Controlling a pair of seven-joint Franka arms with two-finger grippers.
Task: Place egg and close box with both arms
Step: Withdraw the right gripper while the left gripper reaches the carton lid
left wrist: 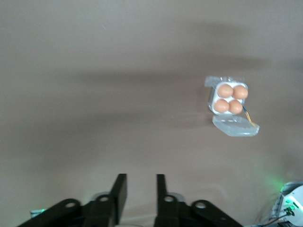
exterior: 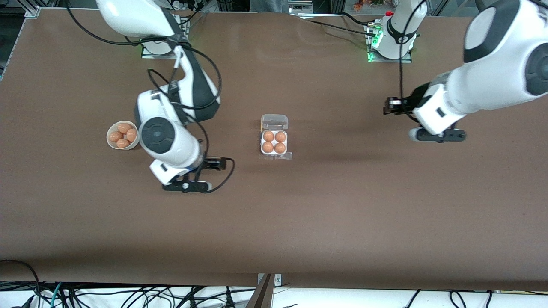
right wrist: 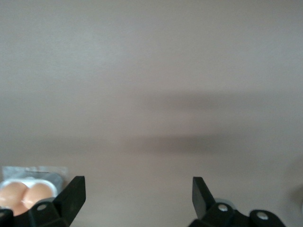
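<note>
The box (exterior: 274,155) stands at the table's middle, its clear lid (exterior: 274,122) hinged open and lying flat toward the robots' bases. Every cell of the white tray holds an orange-brown egg (exterior: 268,136); I cannot tell which one is the task's egg. My left gripper (exterior: 436,136) hovers over bare table toward the left arm's end. Its fingers (left wrist: 119,189) stand a narrow gap apart with nothing between them, and the box (left wrist: 211,101) shows far off in its wrist view. My right gripper (exterior: 186,186) hangs wide open and empty over bare table between bowl and box.
A round white bowl (exterior: 109,137) with several more eggs stands toward the right arm's end, close beside the right arm's wrist. The box's edge (right wrist: 33,172) shows beside a right finger (right wrist: 71,196). Brown tabletop surrounds the box on all sides.
</note>
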